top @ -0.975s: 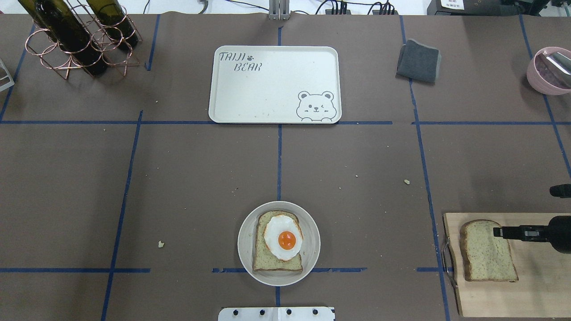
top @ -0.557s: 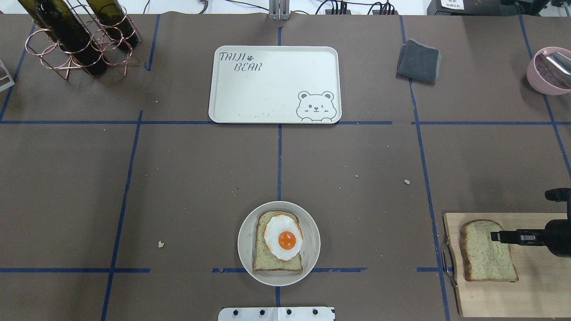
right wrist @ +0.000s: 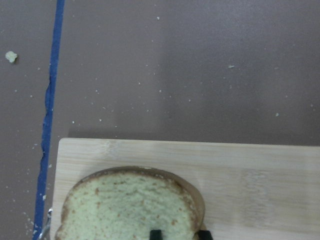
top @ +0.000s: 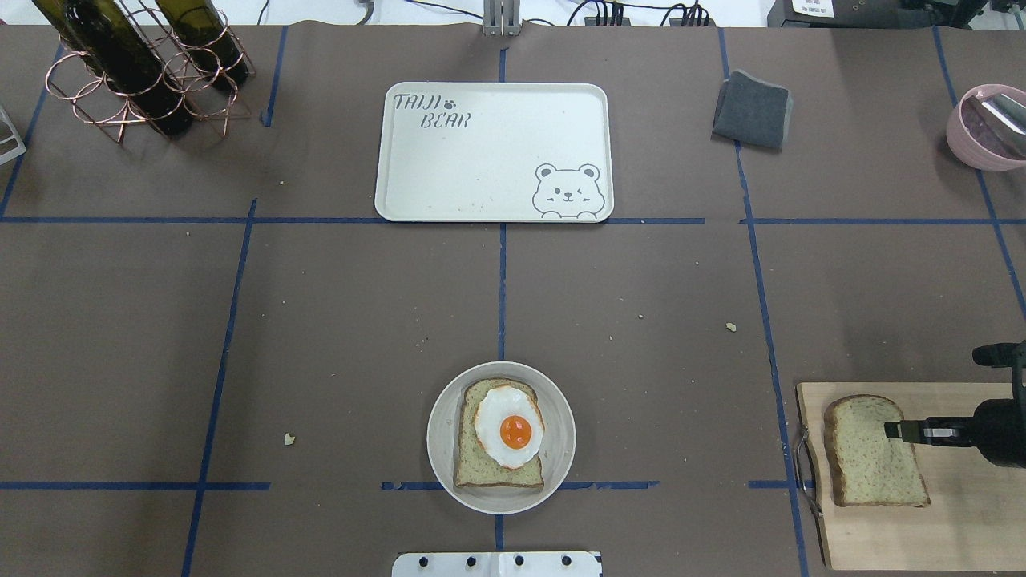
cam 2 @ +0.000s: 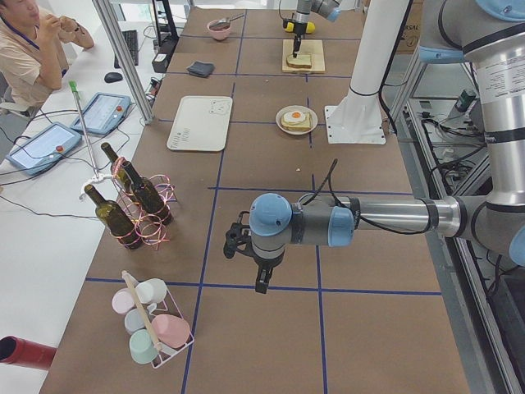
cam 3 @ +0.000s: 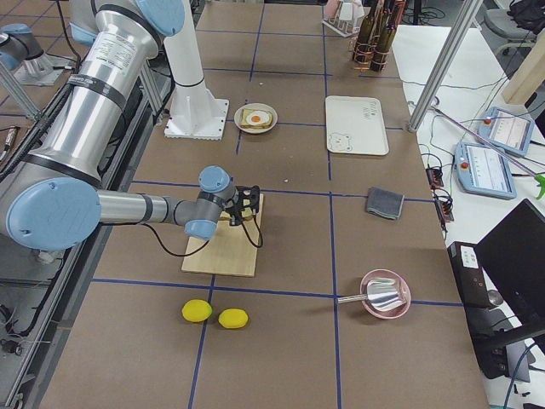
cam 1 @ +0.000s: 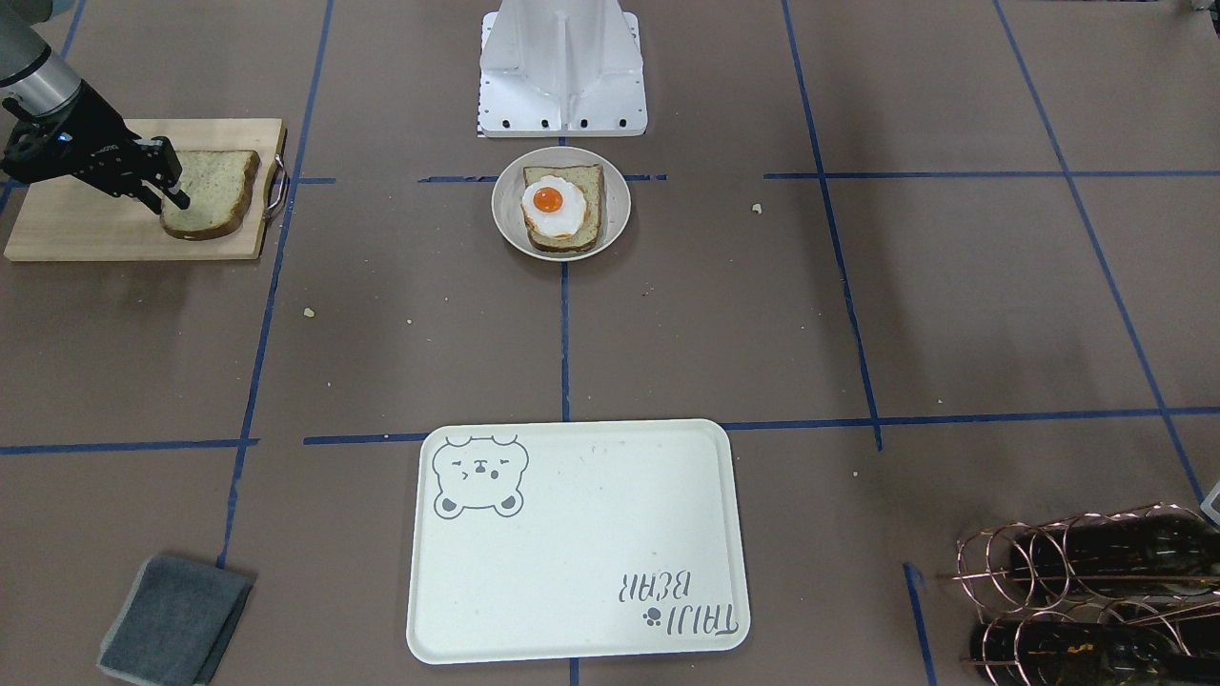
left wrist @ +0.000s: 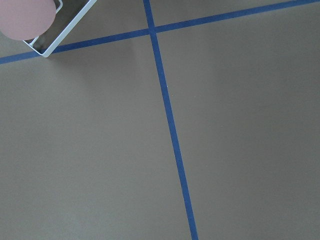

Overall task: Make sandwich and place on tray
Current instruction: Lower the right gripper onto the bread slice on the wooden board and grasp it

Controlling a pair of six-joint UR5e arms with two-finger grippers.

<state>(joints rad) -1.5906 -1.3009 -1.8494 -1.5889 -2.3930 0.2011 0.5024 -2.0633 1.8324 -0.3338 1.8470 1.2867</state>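
Observation:
A plate (top: pixel 561 465) near the front centre holds one bread slice (top: pixel 489 474) with a fried egg (top: pixel 510 429) on top. A second slice (top: pixel 870 469) lies flat on the wooden cutting board (top: pixel 962 529) at the right. My right gripper (top: pixel 891 430) is half open and closing, its fingertips (right wrist: pixel 156 234) low over that slice's right edge; it also shows in the front view (cam 1: pixel 176 191). The cream bear tray (top: pixel 481 160) lies at the far centre with nothing on it. My left gripper (cam 2: pixel 256 275) shows only in the left side view, over bare table; it is wide open.
A copper rack of wine bottles (top: pixel 136 72) stands at the far left. A folded grey cloth (top: pixel 752 110) and a pink bowl (top: pixel 982 128) are at the far right. A rack of cups (cam 2: pixel 152 320) sits at the left end, and two yellow pieces (cam 3: pixel 215 314) at the right end.
My right gripper has shifted a little toward the robot's side and lower over the slice on the board. The slice, plate and tray have not moved.

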